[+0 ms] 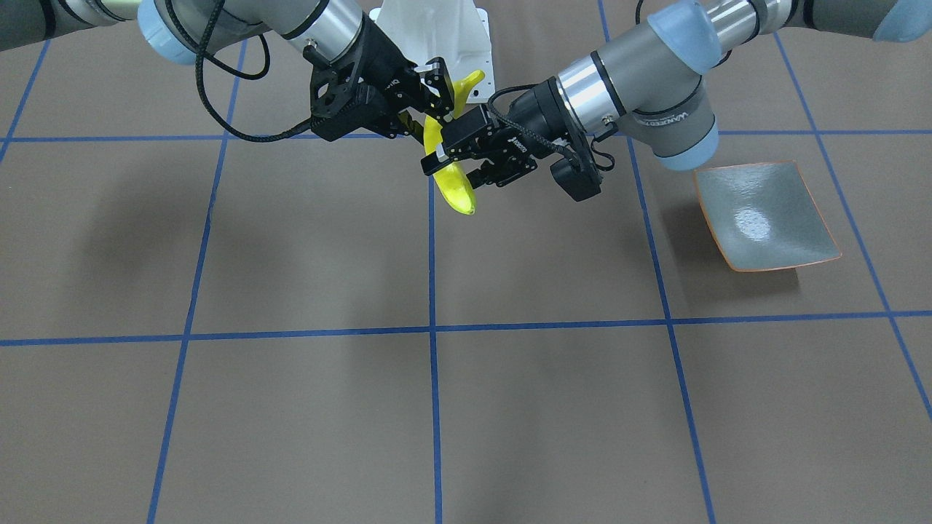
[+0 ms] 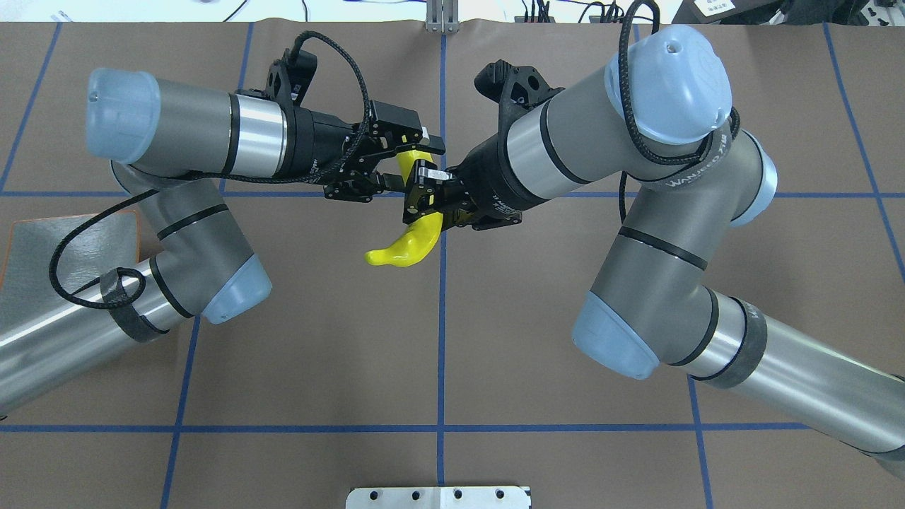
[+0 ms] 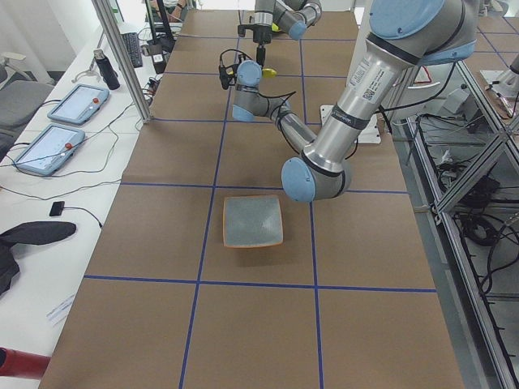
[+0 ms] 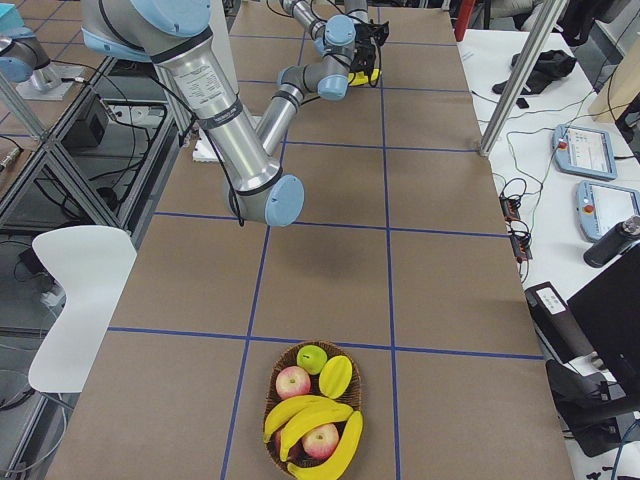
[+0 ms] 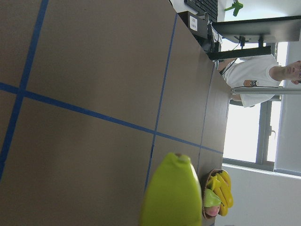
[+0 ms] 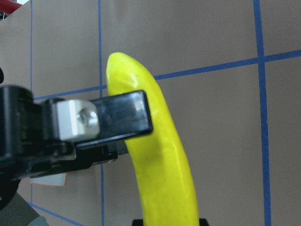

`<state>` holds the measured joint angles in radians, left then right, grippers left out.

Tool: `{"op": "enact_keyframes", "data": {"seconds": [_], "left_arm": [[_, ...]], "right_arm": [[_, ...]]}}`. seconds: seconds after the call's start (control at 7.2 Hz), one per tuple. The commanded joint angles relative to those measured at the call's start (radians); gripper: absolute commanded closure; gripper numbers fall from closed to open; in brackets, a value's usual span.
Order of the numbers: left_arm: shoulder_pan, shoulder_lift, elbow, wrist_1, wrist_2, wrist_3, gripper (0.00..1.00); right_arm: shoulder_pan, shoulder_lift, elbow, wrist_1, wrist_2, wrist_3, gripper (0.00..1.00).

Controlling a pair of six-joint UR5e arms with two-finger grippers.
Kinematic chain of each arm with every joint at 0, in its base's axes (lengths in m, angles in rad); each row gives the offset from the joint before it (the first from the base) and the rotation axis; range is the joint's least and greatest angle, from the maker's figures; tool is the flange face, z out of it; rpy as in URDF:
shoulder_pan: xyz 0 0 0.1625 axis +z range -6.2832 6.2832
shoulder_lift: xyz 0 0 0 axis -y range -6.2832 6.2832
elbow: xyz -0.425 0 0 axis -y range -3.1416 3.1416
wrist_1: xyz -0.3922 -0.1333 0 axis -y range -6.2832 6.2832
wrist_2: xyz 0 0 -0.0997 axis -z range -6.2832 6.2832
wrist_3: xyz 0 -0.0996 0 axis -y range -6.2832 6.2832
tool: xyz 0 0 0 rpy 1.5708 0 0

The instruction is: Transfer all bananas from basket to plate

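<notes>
One yellow banana [image 1: 455,191] [image 2: 406,249] hangs in mid-air over the table's middle, gripped by my right arm alone. My right gripper [image 1: 429,102] [image 2: 433,201] is shut on one stretch of it; the banana [image 6: 160,155] rises from between its fingers. My left gripper [image 1: 459,167] [image 2: 410,166] is closing on the other stretch, one of its fingers [image 6: 122,115] lying across the fruit. The grey-green plate [image 1: 764,215] [image 3: 253,220] lies bare on the robot's left. The basket [image 4: 352,378] at the far right end holds more bananas [image 4: 310,415].
Apples and a green fruit [image 4: 312,358] share the basket. The white robot base [image 1: 437,29] [image 2: 438,497] sits at the table's edge. A person [image 5: 263,75] stands beyond the basket end. Control tablets [image 3: 61,121] lie on a side bench.
</notes>
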<state>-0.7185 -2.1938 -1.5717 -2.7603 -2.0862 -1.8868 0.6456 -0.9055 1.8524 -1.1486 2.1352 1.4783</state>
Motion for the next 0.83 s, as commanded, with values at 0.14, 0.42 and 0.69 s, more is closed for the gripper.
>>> {"op": "enact_keyframes", "data": {"seconds": [0.14,0.42,0.69], "left_arm": [[0.002,0.0,-0.002,-0.004,0.0,-0.001,1.0],[0.005,0.008,-0.005,-0.005,0.0,0.0,1.0],[0.005,0.014,-0.01,-0.004,0.0,0.003,1.0]], "right_arm": [[0.0,0.0,-0.001,0.001,0.0,-0.003,1.0],[0.002,0.0,-0.001,0.003,-0.005,0.004,0.04],[0.009,0.0,-0.001,0.01,-0.005,-0.003,0.0]]}}
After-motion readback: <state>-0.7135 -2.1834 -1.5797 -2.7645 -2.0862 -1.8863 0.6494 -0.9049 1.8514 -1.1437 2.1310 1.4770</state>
